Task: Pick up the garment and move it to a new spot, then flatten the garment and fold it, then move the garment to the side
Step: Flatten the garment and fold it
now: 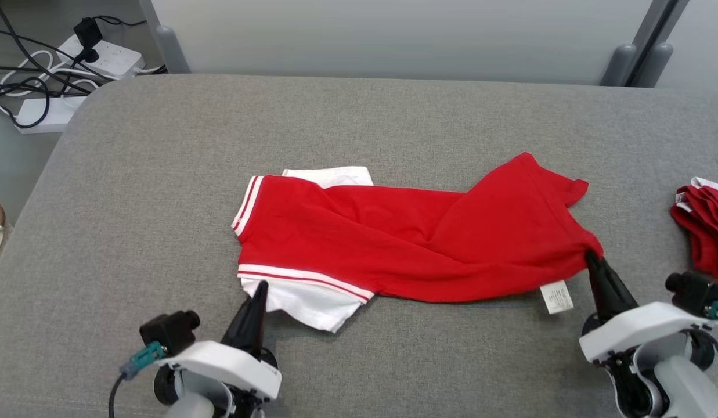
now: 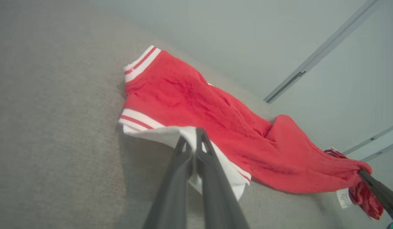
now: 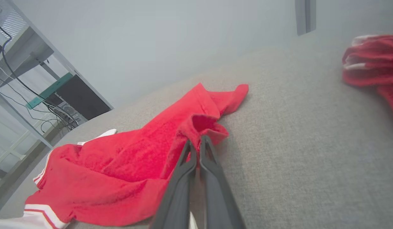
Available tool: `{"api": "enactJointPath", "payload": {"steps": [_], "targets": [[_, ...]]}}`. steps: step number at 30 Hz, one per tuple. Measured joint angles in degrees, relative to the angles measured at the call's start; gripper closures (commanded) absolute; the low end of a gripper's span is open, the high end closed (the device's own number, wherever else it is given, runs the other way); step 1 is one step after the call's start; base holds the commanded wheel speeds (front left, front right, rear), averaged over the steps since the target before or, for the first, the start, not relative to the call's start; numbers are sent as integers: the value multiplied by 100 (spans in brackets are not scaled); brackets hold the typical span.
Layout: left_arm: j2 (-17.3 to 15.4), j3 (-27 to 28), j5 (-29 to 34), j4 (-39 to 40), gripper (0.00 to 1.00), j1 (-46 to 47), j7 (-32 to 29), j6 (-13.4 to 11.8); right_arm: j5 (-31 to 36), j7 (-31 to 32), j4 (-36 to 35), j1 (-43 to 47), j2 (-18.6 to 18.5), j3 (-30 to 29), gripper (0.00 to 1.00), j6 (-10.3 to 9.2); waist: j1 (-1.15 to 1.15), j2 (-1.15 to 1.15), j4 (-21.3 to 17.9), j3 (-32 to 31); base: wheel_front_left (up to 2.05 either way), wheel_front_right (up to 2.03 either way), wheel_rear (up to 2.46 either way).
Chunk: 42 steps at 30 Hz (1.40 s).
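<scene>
Garment (image 1: 417, 238) lies rumpled on grey pad (image 1: 161, 191), long axis running from left gripper (image 1: 260, 288), pinched shut on its white edge, rightward to right gripper (image 1: 592, 258), clamped on its red corner.

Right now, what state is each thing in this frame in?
garment: twisted and rumpled on the grey surface, unfolded.
left gripper: shut on its white edge.
right gripper: shut on its red corner.
second red garment: bunched, untouched.
power strip: plug inserted.
</scene>
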<state>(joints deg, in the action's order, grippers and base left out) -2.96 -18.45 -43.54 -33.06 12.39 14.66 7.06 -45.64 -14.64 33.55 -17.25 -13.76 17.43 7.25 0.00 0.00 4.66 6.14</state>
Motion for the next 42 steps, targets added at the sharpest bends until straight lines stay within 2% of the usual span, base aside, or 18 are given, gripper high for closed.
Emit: {"api": "enactJointPath", "payload": {"steps": [9, 15, 20, 23, 25, 31, 34, 36, 38, 40, 42], "targets": [[-347, 69, -208, 223, 100, 914, 0, 0, 143, 0, -420, -988, -82, 143, 100, 0, 0, 0, -119, -298, 0, 0, 0], [-822, 159, -245, 650, 100, 1454, -11, 0, 133, 0, -591, -1481, -155, 304, 100, 0, 0, 0, -180, -583, 0, 0, 0], [-1152, 279, -267, 1129, 100, 1660, -339, -9, -35, 22, -815, -1748, -327, 363, 100, 0, 0, 0, -228, -729, 0, 0, 0], [-1326, 120, -374, 1294, 100, 1524, -1122, -130, -215, 480, -894, -1715, -476, 581, 100, 0, 0, 0, -275, -752, 0, 0, 0], [-1445, -118, -533, 1428, 100, 1207, -1825, -203, -368, 1059, -1016, -1509, -615, 861, 100, 0, 0, 0, -308, -730, 0, 0, 0], [-1738, -938, -1040, 1605, 100, -257, -3776, -311, -1087, 3408, -1738, -272, -1325, 2224, 100, -1, 0, 0, -381, -419, 0, 0, 0], [-1889, -1340, -1222, 1670, 100, -531, -4609, -277, -1530, 4434, -2343, 24, -1781, 2757, 100, -1, 0, 0, -422, -160, 0, 0, 0], [-1929, -1551, -1348, 1763, 100, -520, -5059, -229, -1714, 4840, -2672, -63, -2005, 2791, 100, -1, 0, 0, -452, 43, 0, 0, 0], [-1944, -1616, -1454, 1791, 100, -380, -5433, -199, -1813, 4976, -2760, -414, -2040, 2685, 100, -1, 0, 0, -482, 264, 0, 0, 0], [-1851, -1471, -1825, 1767, 100, 44, -5735, -199, -1823, 4988, -2616, -1016, -1875, 2370, 100, -1, 0, 0, -507, 499, 0, 0, 0], [-1703, -1226, -1994, 1715, 100, 902, -5805, -199, -1736, 4677, -2097, -1857, -1503, 1823, 100, -1, 0, 0, -524, 744, 0, 0, 0]]}}
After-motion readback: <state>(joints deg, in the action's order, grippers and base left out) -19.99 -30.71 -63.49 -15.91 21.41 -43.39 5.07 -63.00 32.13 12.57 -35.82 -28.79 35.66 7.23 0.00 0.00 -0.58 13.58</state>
